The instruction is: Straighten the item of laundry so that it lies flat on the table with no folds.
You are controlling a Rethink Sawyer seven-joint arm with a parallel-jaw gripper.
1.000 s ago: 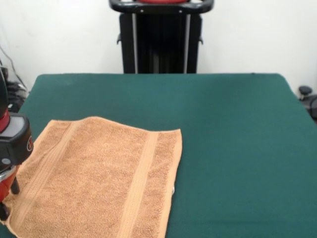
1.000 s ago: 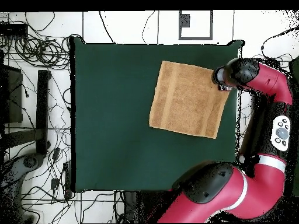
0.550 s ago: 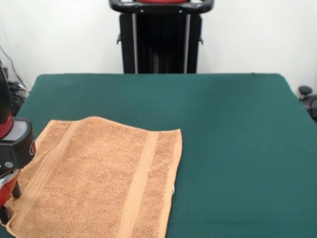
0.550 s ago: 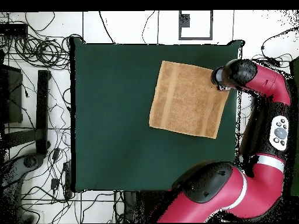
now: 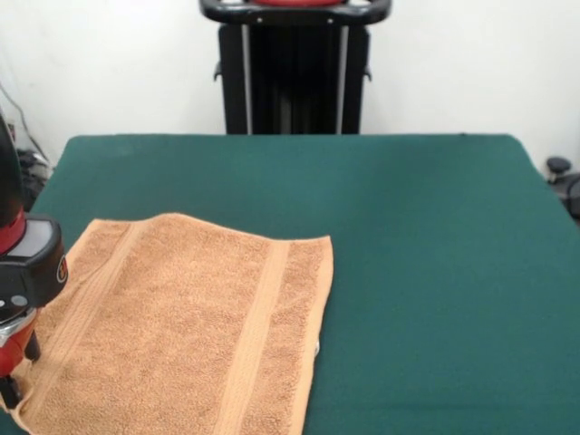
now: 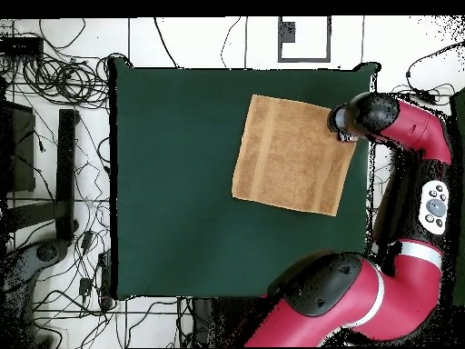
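Towel flat on green table, corner beneath gripper, gripper open.

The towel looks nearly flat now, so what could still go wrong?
The gripper sits at a corner of the towel. If it lifts or drags from there, that corner might curl up or fold over. The towel also lies close to the edge of the table, so a pull outward could slide part of it off.
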